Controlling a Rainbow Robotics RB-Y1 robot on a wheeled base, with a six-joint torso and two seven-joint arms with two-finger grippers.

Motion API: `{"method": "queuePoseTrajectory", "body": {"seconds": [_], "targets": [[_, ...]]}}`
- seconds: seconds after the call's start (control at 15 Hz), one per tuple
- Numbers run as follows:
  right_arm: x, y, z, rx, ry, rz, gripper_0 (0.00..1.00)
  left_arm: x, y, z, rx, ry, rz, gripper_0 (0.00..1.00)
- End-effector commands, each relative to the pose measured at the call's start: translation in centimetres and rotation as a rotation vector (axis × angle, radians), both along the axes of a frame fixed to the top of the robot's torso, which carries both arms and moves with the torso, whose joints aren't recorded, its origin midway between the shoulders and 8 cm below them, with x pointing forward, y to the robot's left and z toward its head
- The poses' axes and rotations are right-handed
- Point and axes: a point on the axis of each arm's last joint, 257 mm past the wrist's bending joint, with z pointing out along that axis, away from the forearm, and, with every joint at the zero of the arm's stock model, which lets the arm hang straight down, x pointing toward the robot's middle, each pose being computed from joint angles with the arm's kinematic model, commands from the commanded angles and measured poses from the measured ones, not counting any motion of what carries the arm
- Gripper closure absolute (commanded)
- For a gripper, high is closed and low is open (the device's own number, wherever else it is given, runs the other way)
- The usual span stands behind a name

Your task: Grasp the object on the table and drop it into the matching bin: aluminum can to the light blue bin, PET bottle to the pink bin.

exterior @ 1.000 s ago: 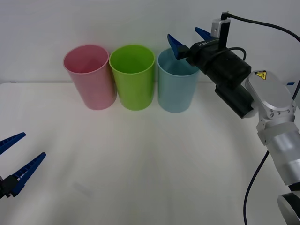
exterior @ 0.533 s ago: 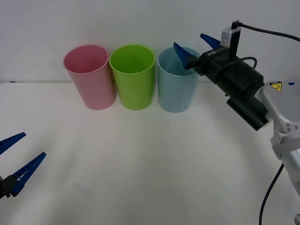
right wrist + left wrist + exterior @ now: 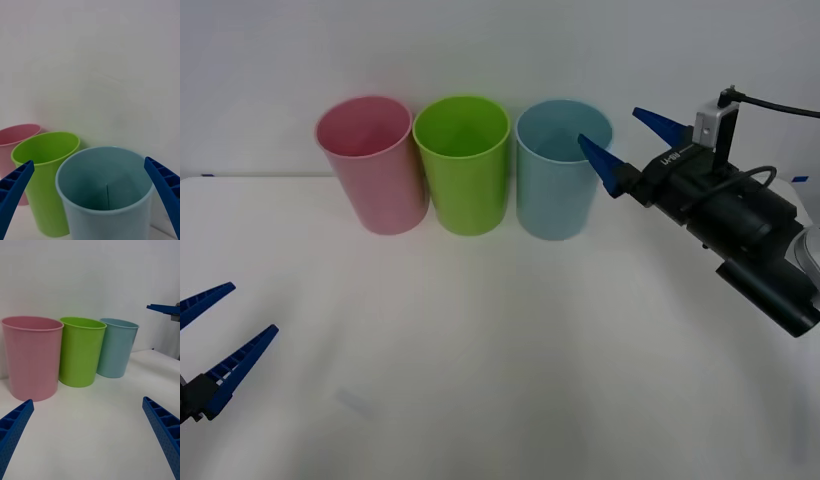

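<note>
The right gripper (image 3: 635,143) is held above the wide plain white table (image 3: 480,350), just to the right of the tall light blue plastic cup-shaped bin (image 3: 559,180), with its blue ribbed fingers (image 3: 600,163) spread wide apart and nothing between them. In the right wrist view the round rim of that bin (image 3: 106,180) is framed between the two open fingers (image 3: 15,187), ahead of and below the jaws; only a faint vertical line is seen on its inner wall, and whether the small silver-grey aluminum can lies inside cannot be told. Beyond the left finger of that pair, the lime green plastic bin (image 3: 464,162) is set touching the blue one, and the tall pink plastic bin (image 3: 373,162) is set next in the row. The left gripper (image 3: 210,345) is held well above the near left edge of the table, its jaws likewise spread and empty, with all three bins well ahead of them.
</note>
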Motion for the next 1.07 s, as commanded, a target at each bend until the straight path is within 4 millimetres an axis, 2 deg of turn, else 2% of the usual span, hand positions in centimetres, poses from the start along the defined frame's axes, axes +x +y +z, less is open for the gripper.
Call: {"method": "queuePoseTrajectory", "body": {"seconds": [0.07,0.4,1.07], "targets": [[-2.4,-1.1,-1.3,-0.015,0.019,0.014,0.0,0.0,0.0,0.0,0.0,0.0,0.0,0.0],[-6.3,-3.3,-4.2,-0.074,0.045,0.065,0.0,0.0,0.0,0.0,0.0,0.0,0.0,0.0],[-14.0,-8.4,-11.6,-0.234,0.058,0.082,0.0,0.0,0.0,0.0,0.0,0.0,0.0,0.0]]}}
